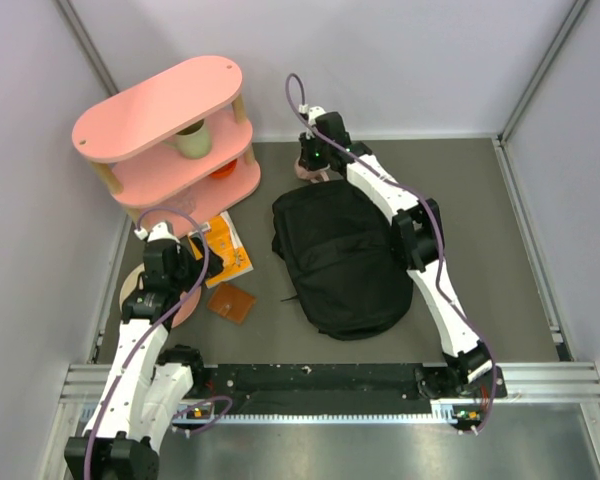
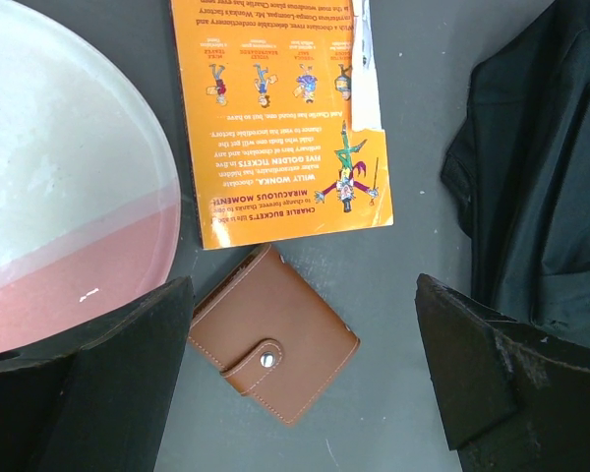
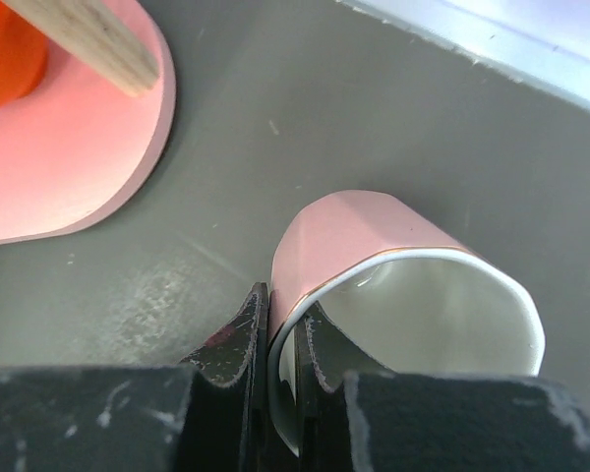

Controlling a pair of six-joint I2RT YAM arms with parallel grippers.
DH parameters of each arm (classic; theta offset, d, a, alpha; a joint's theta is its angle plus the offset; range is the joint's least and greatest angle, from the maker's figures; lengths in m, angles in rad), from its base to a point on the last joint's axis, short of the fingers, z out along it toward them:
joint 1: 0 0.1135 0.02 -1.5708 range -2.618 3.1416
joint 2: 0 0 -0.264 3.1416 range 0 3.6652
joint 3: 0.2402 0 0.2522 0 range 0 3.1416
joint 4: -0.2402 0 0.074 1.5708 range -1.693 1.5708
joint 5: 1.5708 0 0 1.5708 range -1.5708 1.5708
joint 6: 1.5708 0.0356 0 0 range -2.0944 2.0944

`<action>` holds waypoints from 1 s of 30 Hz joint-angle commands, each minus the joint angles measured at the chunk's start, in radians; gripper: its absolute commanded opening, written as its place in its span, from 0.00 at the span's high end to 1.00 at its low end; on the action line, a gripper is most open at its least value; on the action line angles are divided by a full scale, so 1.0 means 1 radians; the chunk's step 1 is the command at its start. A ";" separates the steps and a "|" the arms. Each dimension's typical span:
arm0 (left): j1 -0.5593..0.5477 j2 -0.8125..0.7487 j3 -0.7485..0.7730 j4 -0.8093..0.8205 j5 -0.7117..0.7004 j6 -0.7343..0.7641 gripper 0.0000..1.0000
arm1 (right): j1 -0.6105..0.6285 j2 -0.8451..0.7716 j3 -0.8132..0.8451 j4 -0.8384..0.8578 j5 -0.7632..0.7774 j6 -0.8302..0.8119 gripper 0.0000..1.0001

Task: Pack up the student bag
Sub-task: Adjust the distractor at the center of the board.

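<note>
the right fingers [image 3: 231, 344] pinch the rim of a pink mug [image 3: 354, 241] near the backpack [image 1: 340, 260]. the left fingers [image 2: 128, 364] hang wide apart over a brown wallet [image 2: 272, 334].

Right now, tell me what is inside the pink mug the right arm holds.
The pink mug shows a bare white glazed inside, with nothing in the visible part. One right jaw reaches in, the other presses the wall outside. The near inside behind them is covered.

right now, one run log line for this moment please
left tool: open above brown wallet | right tool: shut on pink mug rim | student bag: lying on table
</note>
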 commanded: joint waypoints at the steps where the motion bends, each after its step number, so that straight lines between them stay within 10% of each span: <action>1: -0.001 0.018 0.016 0.049 0.041 0.017 0.02 | 0.019 0.018 0.119 0.065 0.064 -0.138 1.00; 19: -0.001 0.050 0.027 0.084 0.065 0.031 0.02 | 0.026 -0.029 0.117 -0.012 -0.154 -0.420 0.96; 30: -0.001 0.065 0.031 0.103 0.073 0.028 0.02 | 0.031 -0.022 0.119 0.053 -0.117 -0.390 0.38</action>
